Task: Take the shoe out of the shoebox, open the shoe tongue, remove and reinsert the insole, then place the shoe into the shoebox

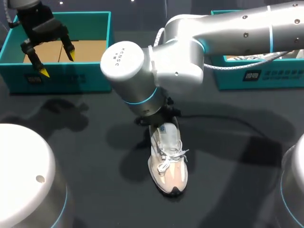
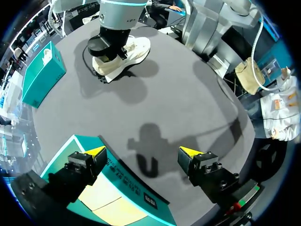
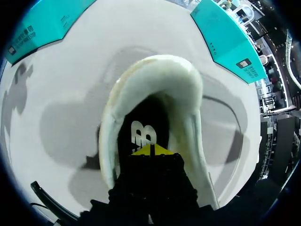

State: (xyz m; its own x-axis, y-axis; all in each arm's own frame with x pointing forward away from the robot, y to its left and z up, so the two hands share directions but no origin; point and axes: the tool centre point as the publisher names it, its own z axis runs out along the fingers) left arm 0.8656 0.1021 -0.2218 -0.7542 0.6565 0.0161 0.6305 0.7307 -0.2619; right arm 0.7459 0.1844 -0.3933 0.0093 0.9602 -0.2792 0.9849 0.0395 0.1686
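A cream and white sneaker [image 1: 168, 166] lies on the dark table near the middle, toe towards the front edge. My right arm reaches across from the right, and its wrist hides the shoe's heel in the head view. In the right wrist view my right gripper [image 3: 150, 150] is shut, its yellow tips together inside the shoe's opening [image 3: 155, 70], right at the dark insole [image 3: 141, 117]. My left gripper [image 1: 57, 64] hangs open over the front wall of the left teal shoebox [image 1: 61, 76], with nothing between its fingers [image 2: 96, 151]. That box [image 2: 117, 172] shows a bare cardboard floor.
A second teal shoebox [image 1: 256, 73] stands at the back right under my right arm, with a white cable running along it. Two white rounded robot bases [image 1: 23, 175] fill the front corners. Dark table surface lies between the shoe [image 2: 124, 54] and the left box.
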